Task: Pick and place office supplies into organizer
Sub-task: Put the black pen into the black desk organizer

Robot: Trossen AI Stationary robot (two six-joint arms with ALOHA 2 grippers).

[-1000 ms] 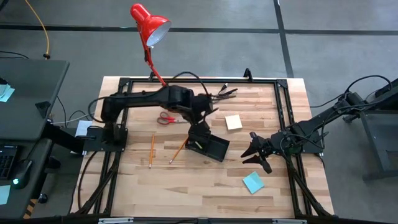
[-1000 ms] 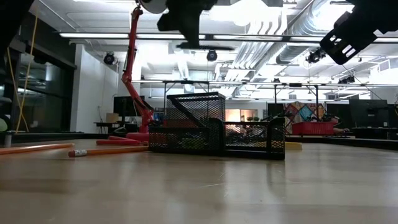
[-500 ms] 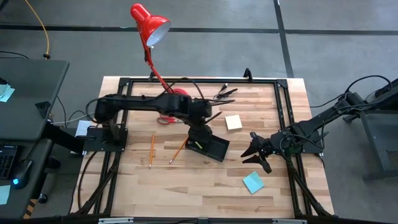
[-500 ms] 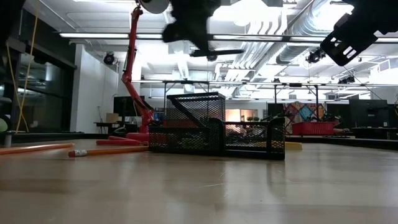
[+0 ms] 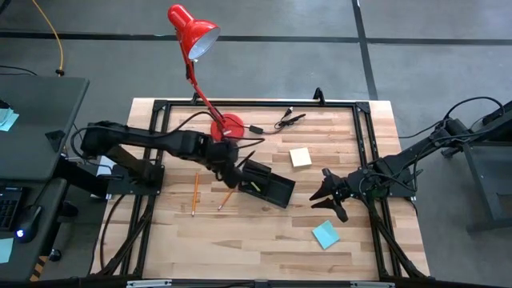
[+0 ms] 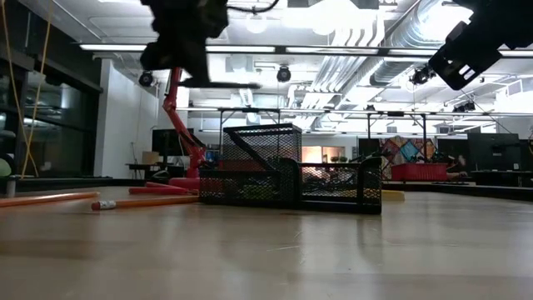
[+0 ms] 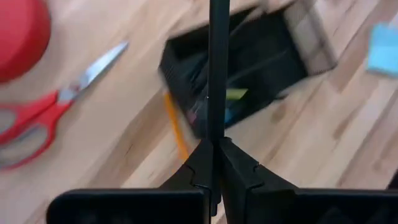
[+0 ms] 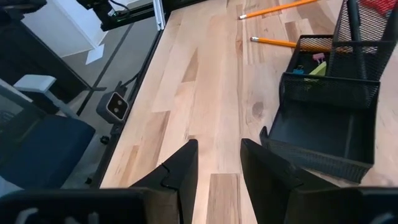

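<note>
My left gripper [image 5: 230,166] hangs over the table just left of the black mesh organizer [image 5: 269,186], shut on a dark pen [image 7: 217,68]. In the low view the left gripper [image 6: 183,46] is well above the organizer [image 6: 287,177]. The red-handled scissors [image 7: 43,106] lie flat on the wood and show in the left wrist view. Two orange pencils [image 5: 195,192] [image 5: 228,194] lie left of the organizer. A pale yellow pad [image 5: 300,157] and a teal-blue pad [image 5: 326,234] lie flat to its right. My right gripper [image 5: 328,196] waits, open, right of the organizer. My left gripper pinches the dark pen by one end [image 7: 217,134] between its two shut fingers. The rest of the pen sticks out to the side of the fingertips, crosswise to them. The pen is lifted clear and lies about level [image 6: 229,83] in the low view.
The red desk lamp's base [image 5: 226,126] stands at the far side, close behind my left arm. A black cable with clips [image 5: 290,118] lies near the far frame rail. The black metal frame [image 5: 364,160] runs around the table. Bare wood lies along the near edge.
My left gripper, still shut on the pen, has drawn back from above the organizer toward the table's left, and the arm has folded back with it. In the low view the pen has come lower. The right arm has kept still.
</note>
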